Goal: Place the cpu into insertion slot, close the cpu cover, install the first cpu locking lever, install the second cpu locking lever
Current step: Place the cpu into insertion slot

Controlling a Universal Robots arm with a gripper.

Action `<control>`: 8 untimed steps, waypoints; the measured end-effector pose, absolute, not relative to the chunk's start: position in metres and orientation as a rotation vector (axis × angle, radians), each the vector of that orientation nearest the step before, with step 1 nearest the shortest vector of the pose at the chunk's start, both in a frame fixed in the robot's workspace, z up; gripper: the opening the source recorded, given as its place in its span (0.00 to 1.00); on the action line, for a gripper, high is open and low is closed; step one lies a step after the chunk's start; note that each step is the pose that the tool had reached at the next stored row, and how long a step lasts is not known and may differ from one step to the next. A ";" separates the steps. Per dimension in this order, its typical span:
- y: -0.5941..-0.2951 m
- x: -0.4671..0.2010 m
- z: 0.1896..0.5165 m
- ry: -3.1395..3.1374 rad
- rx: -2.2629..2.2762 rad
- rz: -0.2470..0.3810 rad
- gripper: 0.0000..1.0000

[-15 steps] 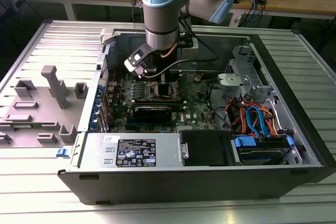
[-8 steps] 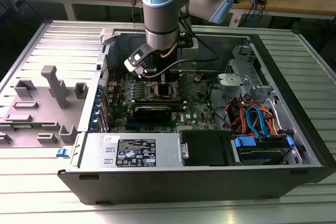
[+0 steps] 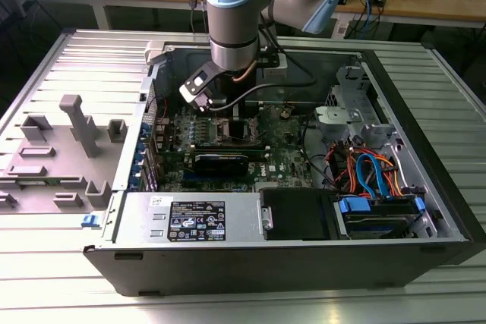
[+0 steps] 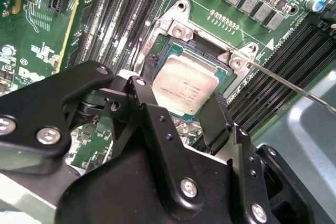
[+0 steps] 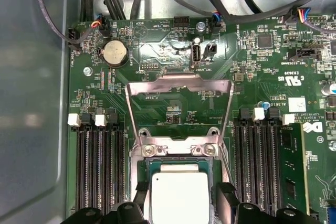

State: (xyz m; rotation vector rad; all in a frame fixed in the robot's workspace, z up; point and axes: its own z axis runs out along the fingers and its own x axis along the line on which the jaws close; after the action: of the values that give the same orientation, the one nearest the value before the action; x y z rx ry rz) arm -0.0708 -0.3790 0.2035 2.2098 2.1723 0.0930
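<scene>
The cpu (image 5: 180, 200) lies flat in the insertion slot (image 4: 173, 51), its silvery top facing up; the gripper (image 4: 179, 97) straddles it from two opposite sides, but I cannot tell whether it clamps the chip or is already loose. I judge the placing step to be nearly done; to do it well the chip should stay level and square to the slot's rim, with no sideways sliding and any motion straight up or down. The cpu cover (image 5: 178, 83) stands open beyond the slot's hinge side, so it does not block the chip. Room is tight: the long memory slots (image 5: 100, 171) run close along both sides; a thin locking lever (image 4: 283, 82) sticks out from one corner.
</scene>
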 end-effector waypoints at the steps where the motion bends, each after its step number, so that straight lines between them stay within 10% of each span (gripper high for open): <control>1: -0.379 -0.071 0.205 2.172 2.210 0.093 0.61; 8: -0.379 -0.071 0.217 2.174 2.212 0.088 0.61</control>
State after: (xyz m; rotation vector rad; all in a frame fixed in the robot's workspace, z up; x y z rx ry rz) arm -0.0706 -0.3789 0.2170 2.2116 2.1740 0.0884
